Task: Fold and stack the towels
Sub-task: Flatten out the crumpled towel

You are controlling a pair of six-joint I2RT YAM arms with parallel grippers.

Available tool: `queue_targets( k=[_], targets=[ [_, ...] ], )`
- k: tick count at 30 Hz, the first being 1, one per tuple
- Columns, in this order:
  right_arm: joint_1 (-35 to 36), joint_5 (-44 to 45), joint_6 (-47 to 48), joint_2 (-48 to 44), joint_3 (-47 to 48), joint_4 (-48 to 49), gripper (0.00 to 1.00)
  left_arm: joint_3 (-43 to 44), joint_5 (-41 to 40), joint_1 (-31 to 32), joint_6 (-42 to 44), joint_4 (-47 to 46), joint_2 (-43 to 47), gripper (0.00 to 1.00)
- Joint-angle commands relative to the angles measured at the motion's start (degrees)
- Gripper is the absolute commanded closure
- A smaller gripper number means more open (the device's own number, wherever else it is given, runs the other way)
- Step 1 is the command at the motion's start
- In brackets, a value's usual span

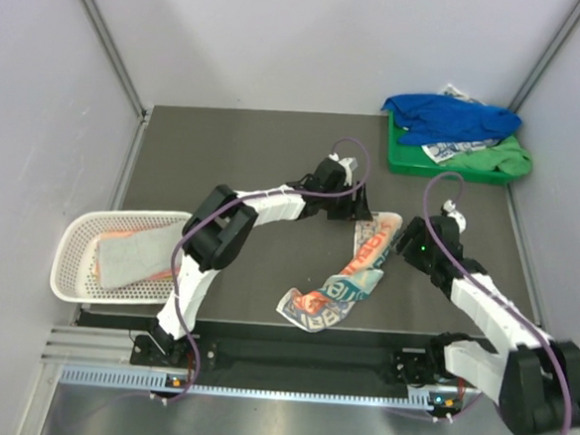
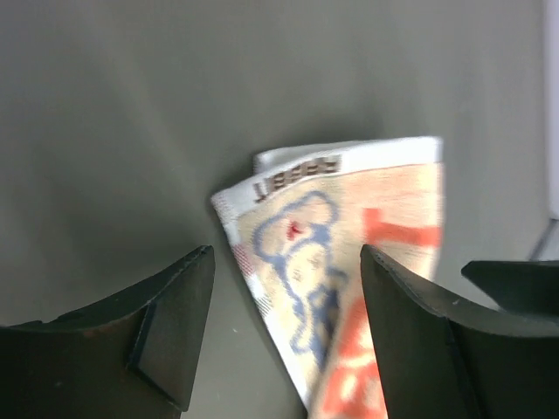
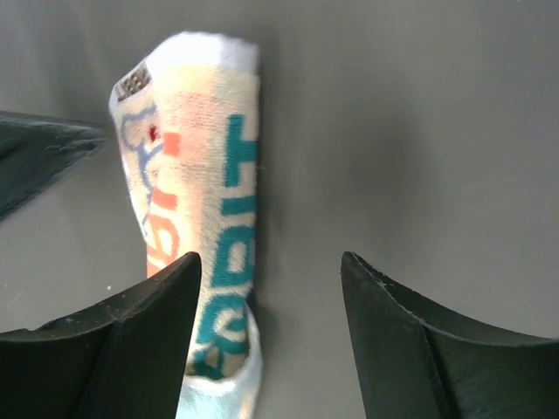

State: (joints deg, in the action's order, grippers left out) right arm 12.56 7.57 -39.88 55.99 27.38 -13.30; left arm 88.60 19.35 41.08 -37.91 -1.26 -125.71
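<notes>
Presently listed: lettered towel (image 1: 351, 277), lying rumpled lengthwise on the table (image 1: 225, 153), not yet folded.

Left gripper (image 2: 288, 262) was held wide apart with nothing grasped, the towel's far corner lying just below and between its fingers. Right gripper (image 3: 271, 271) was likewise parted and empty, the towel's strip passing beneath one finger. Both were probably stationed at that end so the cloth could be spread flat. Two towels were lodged in the basket (image 1: 68, 262). A blue towel (image 1: 451, 117) was heaped on the green tray (image 1: 453, 167), well beyond the right gripper.
</notes>
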Motion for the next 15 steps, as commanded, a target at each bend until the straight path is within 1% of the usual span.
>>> queue_targets(
  k=[1, 2, 4, 6, 7, 8, 9, 11, 12, 14, 15],
  targets=[
    [-1.22, -11.00, 1.82, 6.84, 0.57, 15.99, 0.36, 3.07, -4.57, 1.37, -1.64, 4.24, -3.66, 0.28],
    [-1.31, -11.61, 1.47, 8.25, 0.66, 17.07, 0.36, 3.42, -7.11, 1.72, -1.73, 6.25, -4.01, 0.29],
    [-1.31, -12.32, 0.59, 11.50, 0.57, 19.53, 0.38, 4.13, -8.89, 2.16, -1.64, 7.76, -5.07, 0.30],
    [-1.31, -12.32, -0.19, 13.87, 0.40, 21.21, 0.45, 5.44, -12.40, 2.86, -1.55, 10.74, -6.21, 0.32],
    [-1.31, -11.97, -0.37, 14.23, 0.22, 21.21, 0.50, 5.45, -12.76, 2.95, -1.64, 10.75, -6.47, 0.36],
    [-1.22, -11.71, -0.55, 14.50, -0.13, 21.91, 0.52, 5.27, -13.20, 3.04, -2.07, 10.49, -6.65, 0.40],
    [-1.31, -11.70, -0.99, 14.59, -0.48, 22.35, 0.53, 5.01, -13.46, 3.04, -2.69, 10.40, -6.91, 0.50],
    [-1.22, -11.27, -0.99, 14.50, -1.09, 22.70, 0.55, 4.39, -13.64, 3.04, -2.87, 9.70, -6.92, 0.59],
    [-1.31, -11.18, -1.08, 14.41, -1.10, 22.88, 0.56, 4.22, -13.73, 3.04, -2.78, 9.52, -6.92, 0.68],
    [-1.22, -11.09, -0.99, 14.68, -1.01, 23.05, 0.57, 4.13, -13.90, 3.04, -2.34, 9.17, -6.74, 0.77],
    [-1.31, -11.18, -0.73, 15.11, -0.83, 22.97, 0.57, 4.04, -14.17, 3.04, -2.08, 9.08, -6.48, 0.90]
  ],
)
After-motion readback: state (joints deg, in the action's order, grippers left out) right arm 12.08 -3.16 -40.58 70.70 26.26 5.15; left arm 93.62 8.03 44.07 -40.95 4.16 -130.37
